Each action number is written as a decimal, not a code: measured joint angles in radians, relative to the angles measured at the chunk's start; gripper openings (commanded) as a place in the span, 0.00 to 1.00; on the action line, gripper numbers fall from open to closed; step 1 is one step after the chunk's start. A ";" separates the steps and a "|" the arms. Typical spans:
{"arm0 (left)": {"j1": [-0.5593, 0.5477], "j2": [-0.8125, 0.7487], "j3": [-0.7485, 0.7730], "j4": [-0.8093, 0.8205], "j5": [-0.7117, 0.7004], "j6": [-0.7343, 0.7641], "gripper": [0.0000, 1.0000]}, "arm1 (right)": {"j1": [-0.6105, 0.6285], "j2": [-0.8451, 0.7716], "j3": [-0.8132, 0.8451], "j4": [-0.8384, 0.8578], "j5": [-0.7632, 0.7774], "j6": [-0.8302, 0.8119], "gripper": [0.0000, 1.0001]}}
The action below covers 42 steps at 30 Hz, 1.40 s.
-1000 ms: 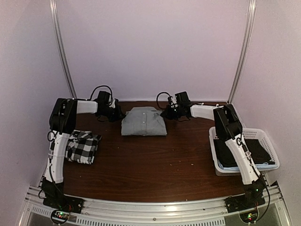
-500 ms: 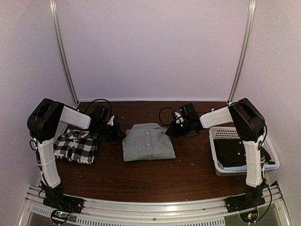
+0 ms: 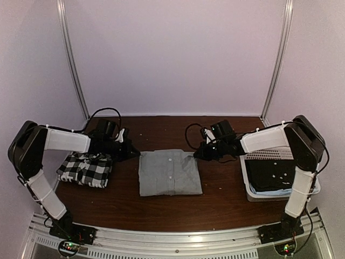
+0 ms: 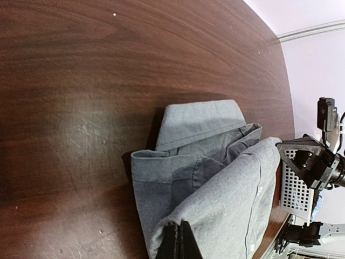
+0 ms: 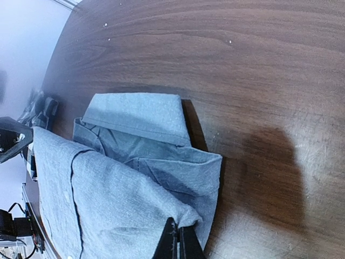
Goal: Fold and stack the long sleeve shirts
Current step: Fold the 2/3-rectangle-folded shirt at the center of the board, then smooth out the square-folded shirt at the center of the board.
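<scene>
L pincer (image 3: pixel 135 154) & R pincer (image 3: pixel 195 155) are each clamped shut on a far corner of the folded grey shirt (image 3: pixel 170 172), which spans the gap between them. Over the last sec they have dragged it from the far edge to mid-tabletop (image 3: pixel 161 210). The checked shirt (image 3: pixel 86 168) lies folded just outside L pincer. Probably the stacking step comes next.

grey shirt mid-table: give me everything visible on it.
The grey shirt is plain mid-grey woven-looking cloth, folded to a rough rectangle, lying front up and centred on the wooden table, with its button placket down the middle. At its far edge the collar and folded underlayers show. The left gripper and right gripper each have fingers pinched shut on a far corner of the top layer, lifting it slightly. Nothing else touches it.
</scene>
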State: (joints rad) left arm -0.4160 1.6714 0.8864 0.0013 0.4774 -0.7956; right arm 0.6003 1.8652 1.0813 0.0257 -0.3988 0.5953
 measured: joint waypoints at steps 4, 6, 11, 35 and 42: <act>0.035 0.087 0.077 -0.002 0.021 0.022 0.00 | -0.028 0.039 0.063 0.004 0.000 -0.018 0.00; 0.051 0.158 0.138 0.002 0.039 0.039 0.00 | -0.048 0.070 0.101 0.014 -0.005 -0.024 0.00; 0.080 0.323 0.274 0.002 0.070 0.084 0.00 | -0.084 0.194 0.229 0.026 -0.022 -0.043 0.00; 0.089 0.246 0.408 -0.183 -0.023 0.205 0.39 | 0.009 0.114 0.325 -0.159 0.145 -0.125 0.37; -0.075 0.129 0.320 -0.190 -0.028 0.193 0.31 | 0.105 0.130 0.371 -0.194 0.159 -0.148 0.34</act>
State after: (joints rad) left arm -0.4908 1.8000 1.2060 -0.1886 0.4492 -0.6022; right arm 0.7052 1.9957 1.4525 -0.1684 -0.2398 0.4473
